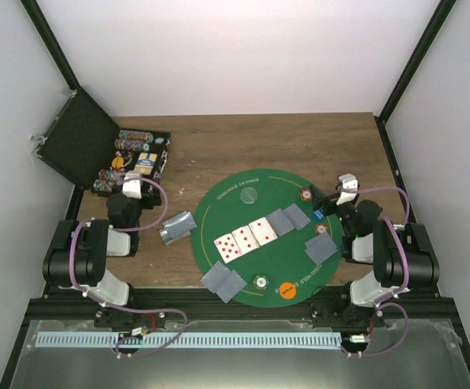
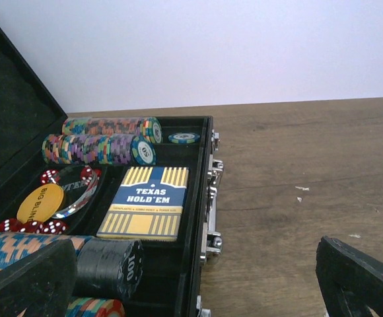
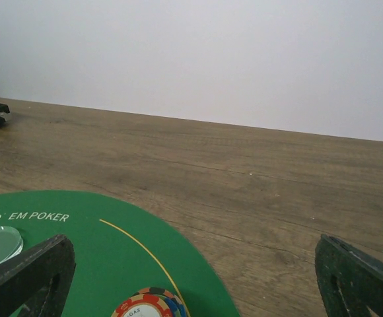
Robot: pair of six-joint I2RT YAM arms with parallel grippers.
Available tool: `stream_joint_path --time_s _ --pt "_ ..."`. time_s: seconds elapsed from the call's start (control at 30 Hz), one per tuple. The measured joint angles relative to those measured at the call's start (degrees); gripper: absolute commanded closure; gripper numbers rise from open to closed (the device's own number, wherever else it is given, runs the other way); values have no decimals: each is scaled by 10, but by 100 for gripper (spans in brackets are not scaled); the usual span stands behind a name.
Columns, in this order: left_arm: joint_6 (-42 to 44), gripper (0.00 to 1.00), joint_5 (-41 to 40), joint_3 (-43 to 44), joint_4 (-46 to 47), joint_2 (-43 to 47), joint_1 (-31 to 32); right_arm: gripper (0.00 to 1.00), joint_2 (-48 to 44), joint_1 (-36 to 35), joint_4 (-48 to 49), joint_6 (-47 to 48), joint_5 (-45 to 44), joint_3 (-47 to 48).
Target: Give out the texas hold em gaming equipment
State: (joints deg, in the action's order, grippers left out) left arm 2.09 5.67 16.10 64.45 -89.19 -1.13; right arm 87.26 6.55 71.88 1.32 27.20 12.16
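Note:
On the round green mat point(image 1: 219, 203) three face-up playing cards point(image 1: 245, 237) lie in a row, followed by two grey-backed cards point(image 1: 289, 217). More grey-backed cards lie at the mat's near left point(image 1: 223, 281) and right point(image 1: 322, 248). Tokens on the mat include one orange point(image 1: 288, 288), one pale clear point(image 1: 249, 194) and red-and-white chips. My left gripper point(image 1: 134, 186) point(image 2: 191, 290) hangs open over the near edge of the open black case point(image 2: 208, 198). My right gripper point(image 1: 346, 188) point(image 3: 191, 290) stands open at the mat's far right rim, empty.
The case holds rolls of chips point(image 2: 105, 137), a Texas Hold'em card box point(image 2: 145, 201), red dice point(image 2: 49, 176), a yellow big-blind token point(image 2: 41, 203) and a black chip stack point(image 2: 109, 264). Its lid point(image 1: 77, 138) leans back left. A grey card deck point(image 1: 177, 227) lies left of the mat.

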Motion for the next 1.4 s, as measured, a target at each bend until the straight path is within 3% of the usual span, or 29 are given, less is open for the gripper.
stream_joint_path --time_s 1.4 --pt "-4 0 -14 7 -11 0 0 0 0 0 2 4 -4 0"
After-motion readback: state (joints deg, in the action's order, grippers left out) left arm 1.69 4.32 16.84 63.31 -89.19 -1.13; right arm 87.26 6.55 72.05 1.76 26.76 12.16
